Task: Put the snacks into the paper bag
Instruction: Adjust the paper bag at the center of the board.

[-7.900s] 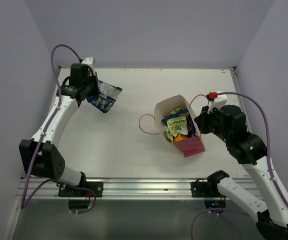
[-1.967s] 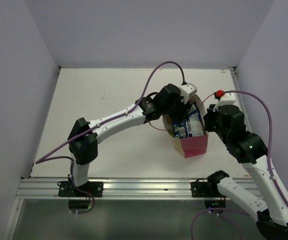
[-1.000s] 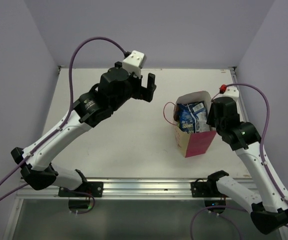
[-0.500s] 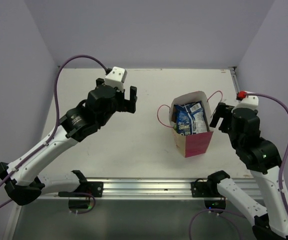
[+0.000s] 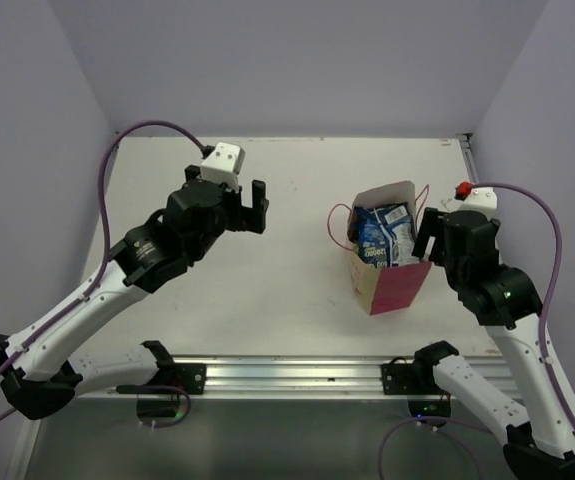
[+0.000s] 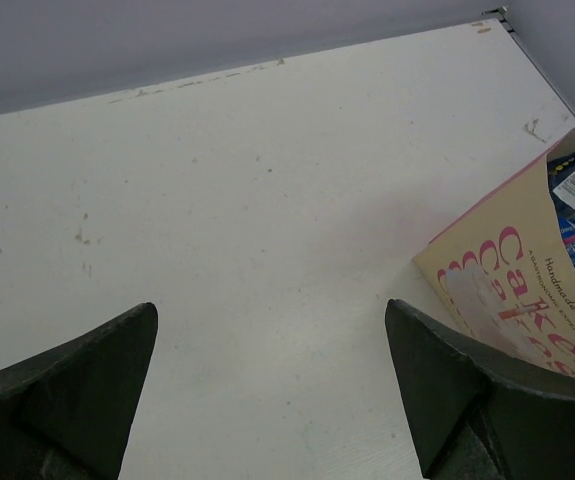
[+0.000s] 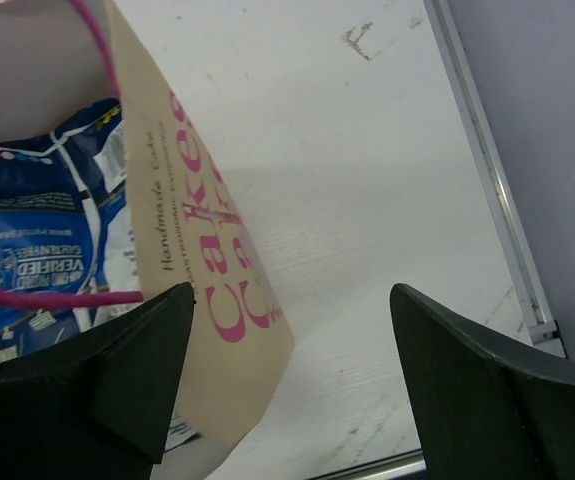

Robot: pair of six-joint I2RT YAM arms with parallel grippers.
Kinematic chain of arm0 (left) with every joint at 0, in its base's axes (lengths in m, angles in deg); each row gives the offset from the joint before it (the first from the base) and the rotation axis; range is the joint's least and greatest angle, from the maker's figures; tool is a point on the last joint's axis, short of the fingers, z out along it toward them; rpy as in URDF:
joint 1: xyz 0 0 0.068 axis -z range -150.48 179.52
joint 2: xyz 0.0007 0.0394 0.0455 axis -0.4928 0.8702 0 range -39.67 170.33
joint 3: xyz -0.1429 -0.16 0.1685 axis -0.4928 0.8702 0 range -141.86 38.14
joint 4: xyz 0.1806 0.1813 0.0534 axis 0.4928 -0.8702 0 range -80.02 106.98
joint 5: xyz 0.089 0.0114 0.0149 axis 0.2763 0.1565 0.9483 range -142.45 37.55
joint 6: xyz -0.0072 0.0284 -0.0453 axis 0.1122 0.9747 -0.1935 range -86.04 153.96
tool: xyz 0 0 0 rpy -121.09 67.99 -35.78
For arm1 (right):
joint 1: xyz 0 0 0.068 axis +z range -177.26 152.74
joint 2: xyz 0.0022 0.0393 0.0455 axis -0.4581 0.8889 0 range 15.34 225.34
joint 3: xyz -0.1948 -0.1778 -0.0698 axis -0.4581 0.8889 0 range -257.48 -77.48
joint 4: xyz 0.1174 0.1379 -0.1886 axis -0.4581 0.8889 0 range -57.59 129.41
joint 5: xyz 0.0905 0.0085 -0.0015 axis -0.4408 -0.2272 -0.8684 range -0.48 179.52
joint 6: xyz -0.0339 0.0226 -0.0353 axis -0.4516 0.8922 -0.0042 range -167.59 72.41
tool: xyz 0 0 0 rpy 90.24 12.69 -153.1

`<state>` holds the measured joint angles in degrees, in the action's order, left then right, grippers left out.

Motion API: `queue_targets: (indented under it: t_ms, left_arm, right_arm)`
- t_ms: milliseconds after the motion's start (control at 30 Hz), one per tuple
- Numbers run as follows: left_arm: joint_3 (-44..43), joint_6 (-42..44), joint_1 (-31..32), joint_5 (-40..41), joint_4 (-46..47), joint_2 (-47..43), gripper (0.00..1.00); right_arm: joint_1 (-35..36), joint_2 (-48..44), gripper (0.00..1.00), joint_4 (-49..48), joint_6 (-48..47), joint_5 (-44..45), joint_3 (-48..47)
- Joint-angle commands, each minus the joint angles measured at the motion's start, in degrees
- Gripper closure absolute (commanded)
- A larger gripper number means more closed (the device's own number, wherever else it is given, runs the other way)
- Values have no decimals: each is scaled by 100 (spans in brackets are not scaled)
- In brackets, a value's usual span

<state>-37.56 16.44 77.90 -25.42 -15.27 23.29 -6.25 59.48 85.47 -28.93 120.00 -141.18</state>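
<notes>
Top external view: paper bag [image 5: 395, 287] stands on the table [image 5: 217, 300], blue snacks [image 5: 377, 235] inside; left claw [image 5: 244, 212] spread, empty. Spread beside the bag's rim, right claw [image 5: 430, 240] should likely withdraw without snagging the pink handle [image 7: 102, 50].

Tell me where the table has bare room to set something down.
Bare table runs between the left pincer and the bag, and behind the bag to the back wall. It is crowded at right, where the right pincer hangs close beside the bag.
</notes>
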Motion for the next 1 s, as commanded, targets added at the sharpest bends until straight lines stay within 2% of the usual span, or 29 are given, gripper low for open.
queue_targets:
  t_ms: [0, 267, 333, 500, 633, 967]
  left_arm:
    - [134, -190, -39, -136, 254, -73, 0]
    - [371, -304, -39, -417, 377, 6, 0]
    - [860, -741, -39, -845, 901, 171, 0]
    - [1531, -1437, -39, -1496, 1484, 725, 4]
    - [1611, -1763, -22, -1972, 1818, 1621, 5]
    - [1831, -2554, 31, -3308, 3363, 2361, 8]
  right_arm:
    - [-10, 121, 17, -6, 94, 475, 95]
    - [-54, 279, 18, 38, 235, 722, 104]
    - [-80, 236, 18, 29, 252, 714, 86]
    - [-80, 253, 18, 29, 261, 574, 68]
    - [-80, 148, 18, -15, 200, 354, -2]
    - [-80, 42, 17, -269, 103, -419, 226]
